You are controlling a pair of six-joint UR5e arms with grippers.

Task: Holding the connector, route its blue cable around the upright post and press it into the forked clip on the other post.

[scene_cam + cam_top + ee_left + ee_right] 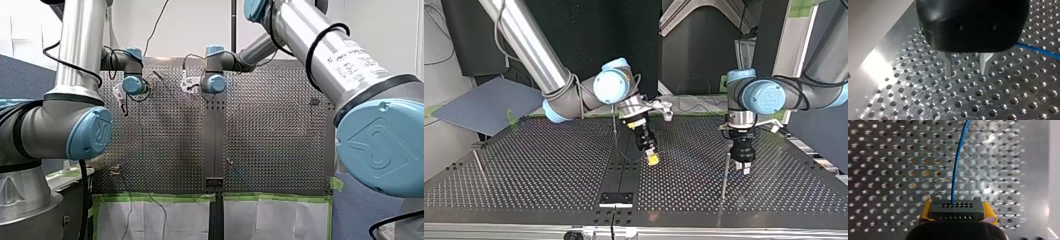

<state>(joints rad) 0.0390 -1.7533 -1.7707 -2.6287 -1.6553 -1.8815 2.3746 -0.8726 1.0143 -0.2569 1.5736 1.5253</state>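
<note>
- Between the yellow pads of my right gripper [958,213] sits the black rectangular connector with rows of small holes [957,206], clamped by its two short ends. That leaves its holed face, where the wire comes out, free.
- From that face the thin blue cable [955,170] runs ahead of the gripper over the perforated metal table [885,170], in a gentle bow and not taut. I judge this slack is what will let it be led round a post.
- In the top view the connector hangs low over the table's middle, by the dark centre strip and well in from every edge.
- My right arm comes down at a slant, wrist tipped so the gripper points down and toward the table's edge nearest the top view's camera.
- My left gripper [966,66] points straight down close over the table, its metal fingers [948,63] apart with nothing between them. The blue cable passes beside it, so it looks placed to guide or press the wire.
- A thin upright metal post [724,175] stands just beside my left gripper in the top view, and a second thin post [478,165] stands well apart, near the opposite side edge.
- Which post carries the forked clip is too small to tell, and the routing is not yet done.
</note>
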